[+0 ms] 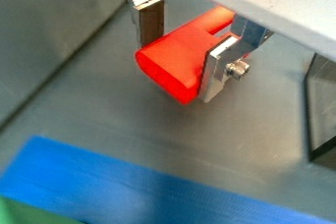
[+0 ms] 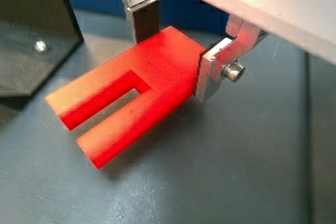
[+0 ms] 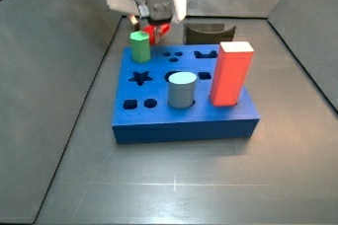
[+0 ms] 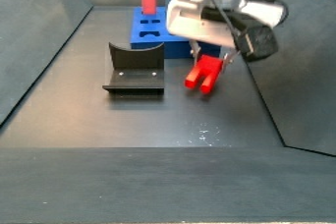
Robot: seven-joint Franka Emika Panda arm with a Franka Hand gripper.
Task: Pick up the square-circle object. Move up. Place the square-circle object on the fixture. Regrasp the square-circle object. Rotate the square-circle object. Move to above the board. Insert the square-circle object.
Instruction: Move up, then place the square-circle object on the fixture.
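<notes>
Gripper: the gripper (image 2: 182,41) is seen clamped on the square-circle object (image 2: 125,95), with a silver finger plate pressed against each side of the red piece in both wrist views.
Arm pose: in a side view the white wrist housing hangs over the floor beside the fixture (image 4: 136,68), fingers pointing down, with the gripper (image 4: 210,55) closed on the red piece.
Square-circle object: held at its upper end, it is shown tilted in a side view (image 4: 201,73), its forked lower end close to the grey floor; whether it touches the floor cannot be told.
Object shape: a slot is seen dividing the free end into two prongs in a wrist view; in a wrist view (image 1: 178,56) a rounded end face is presented instead.
Fixture: standing on the floor just beside the held piece, and apart from it.
Board: the blue board (image 3: 185,106) is seen carrying a green peg (image 3: 140,45), a grey-blue cylinder (image 3: 181,90) and a tall red-orange block (image 3: 232,72).
Gripper against board: in a side view the gripper (image 3: 154,22) is pictured behind the board's far edge, near the green peg.
</notes>
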